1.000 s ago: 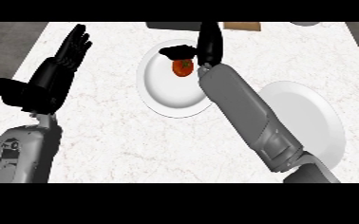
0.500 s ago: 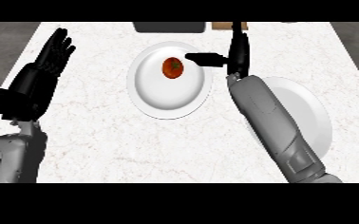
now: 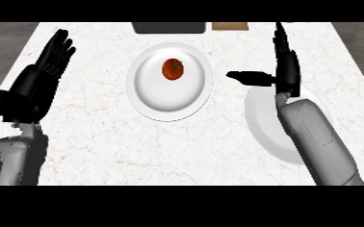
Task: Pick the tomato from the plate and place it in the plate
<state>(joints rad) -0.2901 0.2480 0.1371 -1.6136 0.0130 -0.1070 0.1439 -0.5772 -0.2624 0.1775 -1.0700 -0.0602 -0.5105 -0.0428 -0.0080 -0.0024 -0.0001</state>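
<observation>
Head view: round red tomato on glossy white plate; right robot hand splayed.

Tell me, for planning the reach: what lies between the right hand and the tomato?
Head view: only bare counter and the plate under it lie between the right hand and the tomato.

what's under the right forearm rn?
A white plate; only its left part shows. The right forearm covers the rest, so anything lying on that part cannot be seen.

White marble counter — veined, grey floor
</observation>
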